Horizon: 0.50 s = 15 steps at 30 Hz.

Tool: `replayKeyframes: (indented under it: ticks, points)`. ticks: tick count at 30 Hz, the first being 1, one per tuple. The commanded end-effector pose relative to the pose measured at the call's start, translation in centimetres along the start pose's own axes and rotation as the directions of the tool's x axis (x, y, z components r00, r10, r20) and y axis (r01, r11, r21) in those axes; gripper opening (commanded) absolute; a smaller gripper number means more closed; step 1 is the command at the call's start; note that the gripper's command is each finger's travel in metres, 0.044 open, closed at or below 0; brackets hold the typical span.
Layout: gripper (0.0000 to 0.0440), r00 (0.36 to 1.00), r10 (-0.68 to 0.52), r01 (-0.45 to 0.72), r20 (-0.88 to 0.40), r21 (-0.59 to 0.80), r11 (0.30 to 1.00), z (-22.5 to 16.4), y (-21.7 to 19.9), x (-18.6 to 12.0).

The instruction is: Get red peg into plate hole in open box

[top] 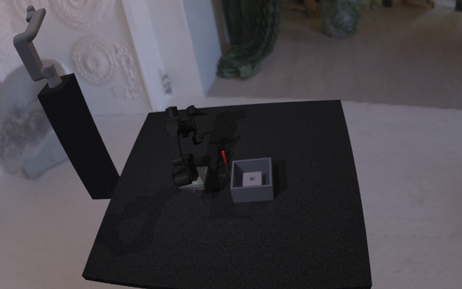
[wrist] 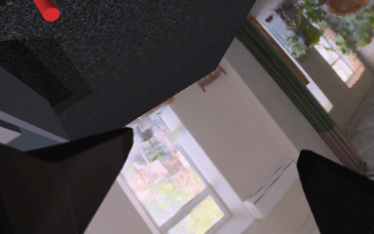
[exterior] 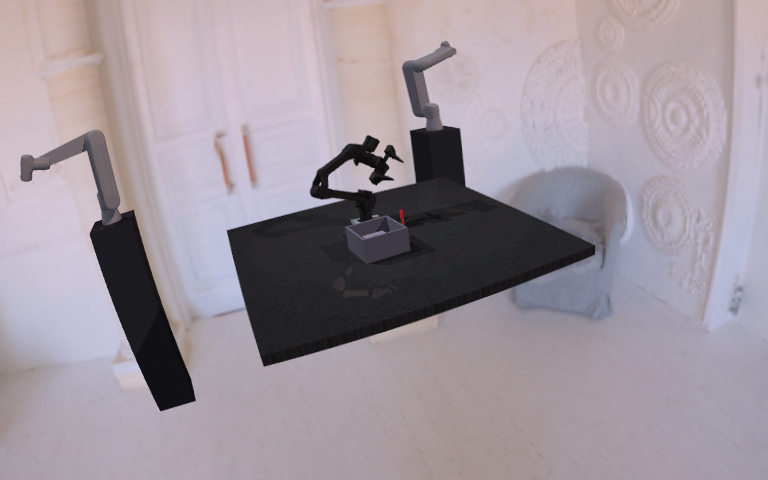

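The red peg stands upright on the black table, beside the box and apart from it. The open grey box has a pale plate at its bottom, with a small dark hole near the plate's middle in the top view. My gripper is wide open and empty, raised high above the table and clear of the peg. In the wrist view the peg shows at the top left, outside the fingers.
The black table carries my arm's pale base close beside the box. The box's raised walls surround the plate. A grey arm on a black pedestal stands off the table; a second such pedestal stands behind it.
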<state>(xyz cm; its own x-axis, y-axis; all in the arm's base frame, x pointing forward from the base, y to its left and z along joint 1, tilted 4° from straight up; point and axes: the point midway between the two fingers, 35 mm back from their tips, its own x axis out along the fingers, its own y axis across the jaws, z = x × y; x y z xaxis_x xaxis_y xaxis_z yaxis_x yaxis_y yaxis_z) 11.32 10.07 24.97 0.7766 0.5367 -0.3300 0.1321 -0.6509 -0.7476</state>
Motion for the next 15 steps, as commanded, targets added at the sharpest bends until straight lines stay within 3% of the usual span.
replayKeyframes:
  ticks: [1, 8, 15]
  points:
    - [0.044, 1.0, 0.022, -0.023, 0.005, 0.098, 0.995, 0.1, -0.15, 0.11]
    - [0.044, 0.997, 0.081, -0.08, 0.01, 0.33, 0.941, 0.16, 0.07, 0.42]
    - [0.044, 0.989, 0.146, -0.132, 0.017, 0.542, 0.83, 0.25, 0.44, 0.81]
